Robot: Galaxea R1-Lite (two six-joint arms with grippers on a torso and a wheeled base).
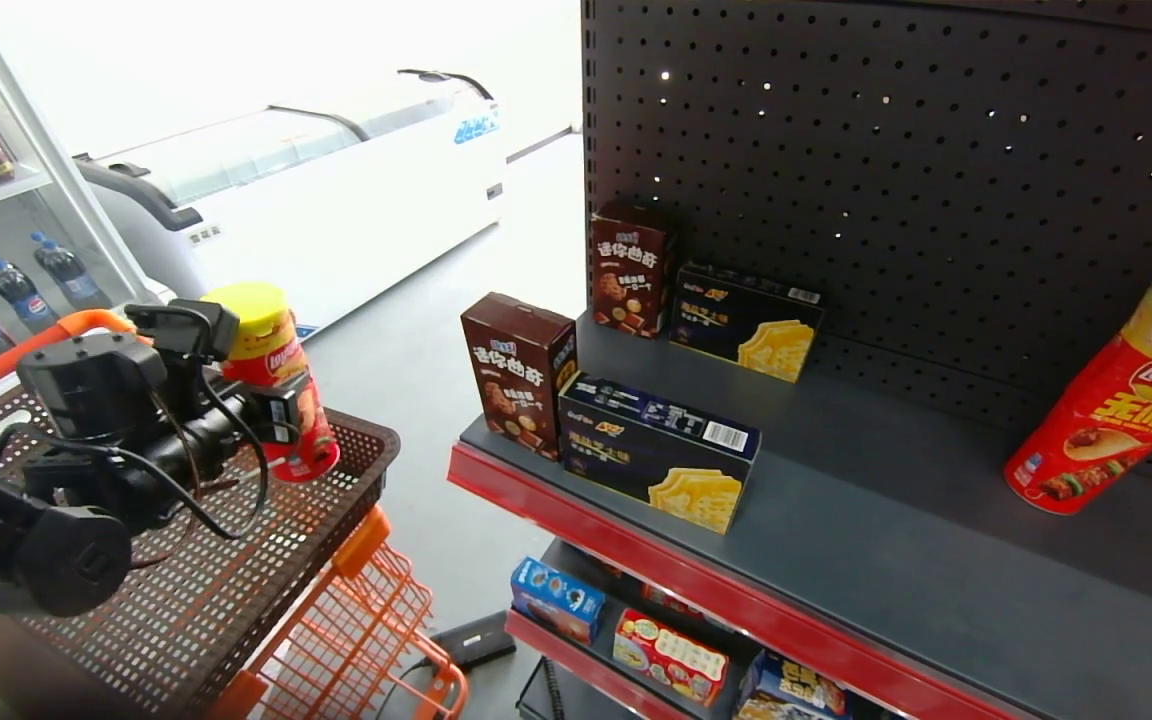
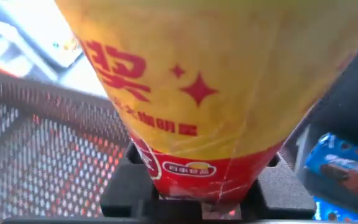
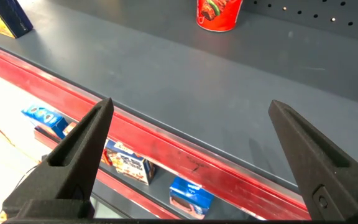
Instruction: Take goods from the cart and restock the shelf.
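Observation:
My left gripper [image 1: 281, 405] is shut on a red chip can with a yellow lid [image 1: 274, 375], held upright above the brown basket [image 1: 236, 590] of the orange cart [image 1: 366, 620]. Up close, the chip can [image 2: 197, 112] sits between the fingers [image 2: 132, 186]. A second chip can [image 1: 1116, 400] stands near the pegboard on the grey shelf [image 1: 886, 530], and its base [image 3: 219, 14] appears in the right wrist view. My right gripper [image 3: 194, 158] hangs open just before the shelf's red front edge [image 3: 166, 143].
Two brown cookie boxes [image 1: 519, 370] [image 1: 628, 268] and two dark blue cracker boxes [image 1: 661, 455] [image 1: 746, 320] stand on the shelf's left part. The shelf between them and the second can is bare. Lower shelves hold snack boxes [image 1: 671, 655]. A white freezer [image 1: 316, 190] stands behind.

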